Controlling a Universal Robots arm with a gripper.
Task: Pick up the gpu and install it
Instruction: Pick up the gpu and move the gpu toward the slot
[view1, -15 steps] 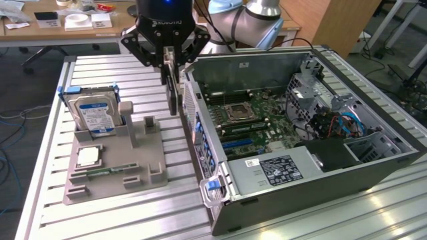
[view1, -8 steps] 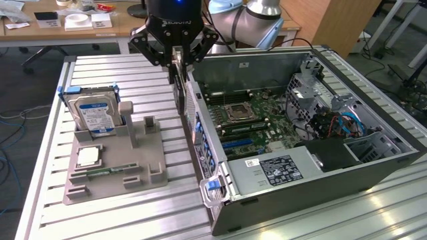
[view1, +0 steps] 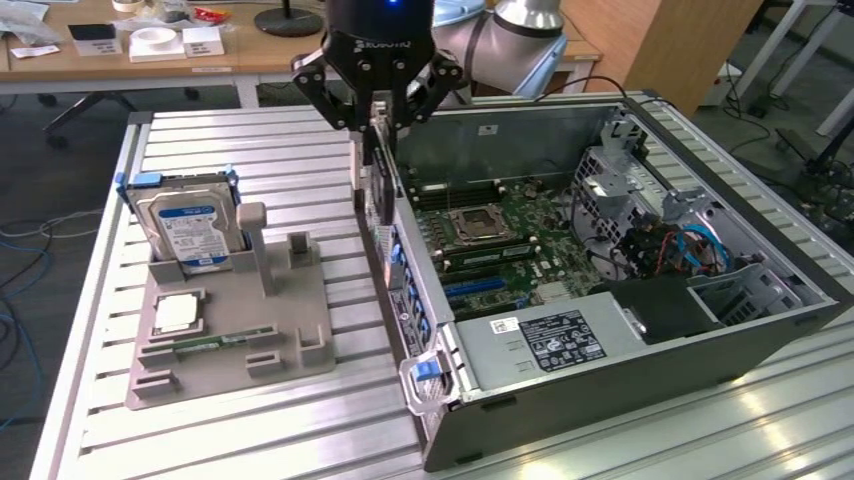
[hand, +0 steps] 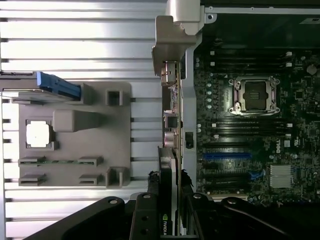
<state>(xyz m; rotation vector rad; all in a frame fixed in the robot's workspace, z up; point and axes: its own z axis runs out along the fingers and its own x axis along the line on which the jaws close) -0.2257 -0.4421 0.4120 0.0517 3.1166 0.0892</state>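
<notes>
The slim green-and-black gpu (view1: 382, 185) is clamped in the part-closed gripper (view1: 380, 115), hung lengthwise down over the open grey computer case (view1: 641, 340) wall.

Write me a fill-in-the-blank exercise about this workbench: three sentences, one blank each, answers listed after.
1. The gripper is shut on the ____, holding it on edge over the rear wall of the open computer case.
2. The hard drive stands upright in the ____ fixture.
3. Inside the case, the thin cables are red and ____.

Missing words: gpu; gray; blue.
</notes>
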